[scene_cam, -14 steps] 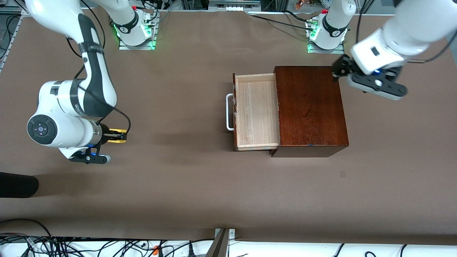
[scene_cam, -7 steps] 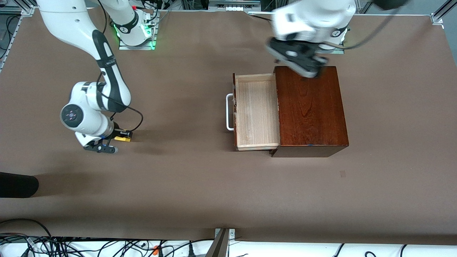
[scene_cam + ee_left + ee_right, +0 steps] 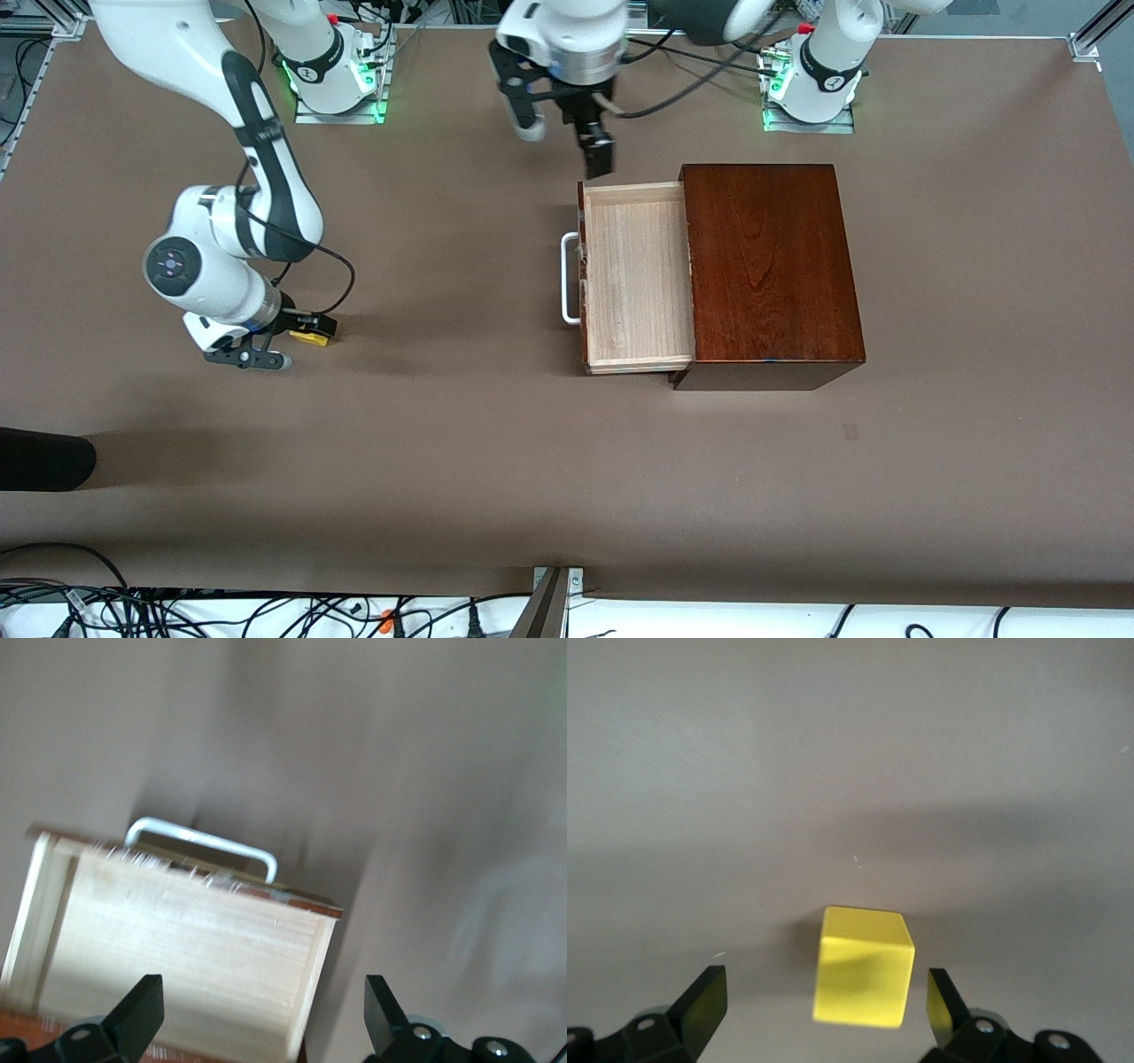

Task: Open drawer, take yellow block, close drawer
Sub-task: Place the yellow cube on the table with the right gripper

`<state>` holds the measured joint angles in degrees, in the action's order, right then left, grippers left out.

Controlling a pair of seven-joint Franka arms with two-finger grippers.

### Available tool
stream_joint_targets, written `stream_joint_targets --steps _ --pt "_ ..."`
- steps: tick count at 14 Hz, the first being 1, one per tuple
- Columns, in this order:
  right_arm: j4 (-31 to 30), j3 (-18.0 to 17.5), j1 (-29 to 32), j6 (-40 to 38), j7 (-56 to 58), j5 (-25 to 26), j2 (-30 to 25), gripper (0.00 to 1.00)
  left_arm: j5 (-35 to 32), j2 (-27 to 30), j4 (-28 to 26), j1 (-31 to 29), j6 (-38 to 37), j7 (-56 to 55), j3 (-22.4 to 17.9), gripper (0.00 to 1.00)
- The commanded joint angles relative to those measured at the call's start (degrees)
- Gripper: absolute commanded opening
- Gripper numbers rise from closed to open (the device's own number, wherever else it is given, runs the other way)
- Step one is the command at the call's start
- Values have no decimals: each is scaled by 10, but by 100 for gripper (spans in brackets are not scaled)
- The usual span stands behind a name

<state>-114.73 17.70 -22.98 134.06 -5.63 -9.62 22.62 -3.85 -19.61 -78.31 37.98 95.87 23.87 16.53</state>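
Observation:
The yellow block rests on the brown table toward the right arm's end. My right gripper is open around it; in the right wrist view the block sits between the spread fingers and touches neither. The drawer is pulled out of the mahogany box and is empty, its white handle pointing toward the right arm's end. My left gripper is open and empty over the table beside the drawer's corner farthest from the front camera. The left wrist view shows the drawer and handle.
A black object lies at the table's edge at the right arm's end. Cables and a metal bracket run along the edge nearest the front camera. The arm bases stand along the edge farthest from it.
My left arm has swung from the box's outer end, over the box, to beside the drawer. My right gripper has lowered the yellow block to the table and opened.

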Motion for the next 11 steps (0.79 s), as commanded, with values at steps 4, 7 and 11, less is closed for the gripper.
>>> stream_joint_targets --steps 4,7,11 --pt "103 27 0 -177 28 0 -70 100 -45 -87 28 32 61 178 -7 100" --pt "240 56 7 -334 63 1 -66 100 -51 -134 27 44 94 168 -11 100" --pt "341 82 7 -438 70 3 -67 100 -99 -183 27 44 125 163 -13 100"
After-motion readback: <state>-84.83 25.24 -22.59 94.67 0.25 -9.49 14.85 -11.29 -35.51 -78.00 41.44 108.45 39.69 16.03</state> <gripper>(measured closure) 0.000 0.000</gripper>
